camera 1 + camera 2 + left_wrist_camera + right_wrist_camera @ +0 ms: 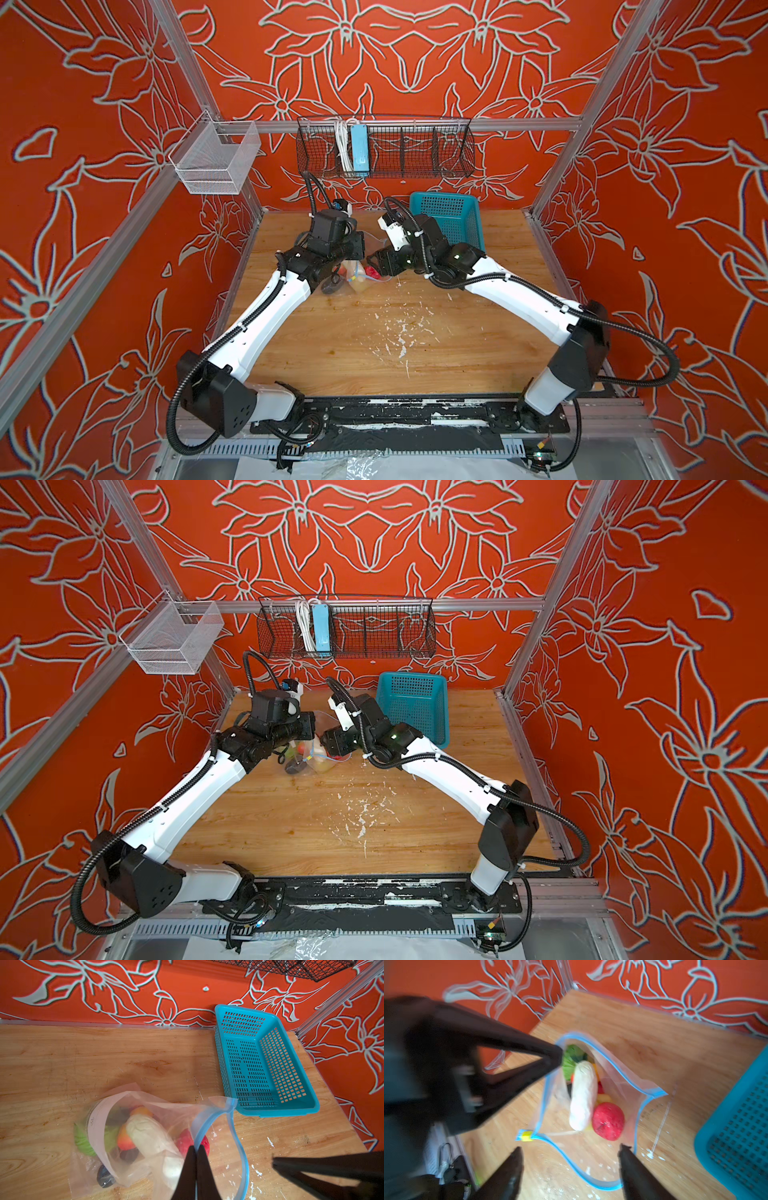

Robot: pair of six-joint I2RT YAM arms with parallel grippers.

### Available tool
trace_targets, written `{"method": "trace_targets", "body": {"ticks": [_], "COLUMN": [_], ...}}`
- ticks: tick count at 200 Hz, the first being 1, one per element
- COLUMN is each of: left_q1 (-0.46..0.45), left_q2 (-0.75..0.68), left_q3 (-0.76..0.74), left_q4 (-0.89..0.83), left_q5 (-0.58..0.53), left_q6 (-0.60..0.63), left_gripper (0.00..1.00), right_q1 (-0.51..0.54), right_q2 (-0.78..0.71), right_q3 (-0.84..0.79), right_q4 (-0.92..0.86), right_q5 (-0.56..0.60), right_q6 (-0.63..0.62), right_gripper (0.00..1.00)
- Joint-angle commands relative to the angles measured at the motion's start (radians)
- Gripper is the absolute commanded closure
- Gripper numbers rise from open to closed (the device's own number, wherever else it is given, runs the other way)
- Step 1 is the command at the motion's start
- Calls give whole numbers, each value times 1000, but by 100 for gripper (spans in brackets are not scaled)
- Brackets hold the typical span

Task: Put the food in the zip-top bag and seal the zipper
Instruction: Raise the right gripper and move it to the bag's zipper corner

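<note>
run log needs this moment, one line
left gripper shut on light-blue zipper strip | right gripper open | toy food inside clear plastic bag, unsealed

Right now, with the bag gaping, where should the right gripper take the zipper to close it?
Probably the small yellow slider at the zipper's end, from above, right gripper astride the strip: it is the only raised knob on that thin, limp band, and the left gripper pins the rim.

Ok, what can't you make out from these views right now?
- In both top views, the zip-top bag is mostly hidden under the left wrist and right wrist.
- Left wrist view: the zipper runs off the bottom edge.
- Right wrist view: motion blur, and the white radish covers what lies beneath it.
</note>
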State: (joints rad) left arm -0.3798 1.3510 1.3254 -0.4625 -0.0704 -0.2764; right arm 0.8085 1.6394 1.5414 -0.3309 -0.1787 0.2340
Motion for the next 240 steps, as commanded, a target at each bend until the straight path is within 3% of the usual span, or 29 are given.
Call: {"method": "trace_targets", "body": {"ticks": [1, 34, 54, 89, 117, 183, 240], "left_q1": [-1, 0, -1, -1, 0, 1, 2], "left_q2": [13, 11, 13, 10, 6, 8, 6], "left_q3": [5, 1, 6, 17, 14, 19, 20], "left_q4": [3, 7, 4, -11, -10, -14, -15], "left_q5": [-16, -29, -28, -48, -42, -16, -6], "left_q6": [8, 12, 18, 31, 31, 30, 27], "left_gripper": [100, 100, 100, 100, 100, 100, 100], "right_q1": [8, 9, 12, 30, 45, 95, 119], "right_q2": [-58, -105, -123, -138, -153, -169, -113], "right_q3": [-62, -136, -192, -277, -309, -348, -258], "right_q4": [139, 207, 259, 278, 266, 337, 258], "right_q5": [-59, -109, -197, -223, -237, -154, -127], "right_q6": [-215, -380, -529, -808, -961, -1163, -1216], "right_gripper": [2, 2, 2, 2, 3, 19, 34]}}
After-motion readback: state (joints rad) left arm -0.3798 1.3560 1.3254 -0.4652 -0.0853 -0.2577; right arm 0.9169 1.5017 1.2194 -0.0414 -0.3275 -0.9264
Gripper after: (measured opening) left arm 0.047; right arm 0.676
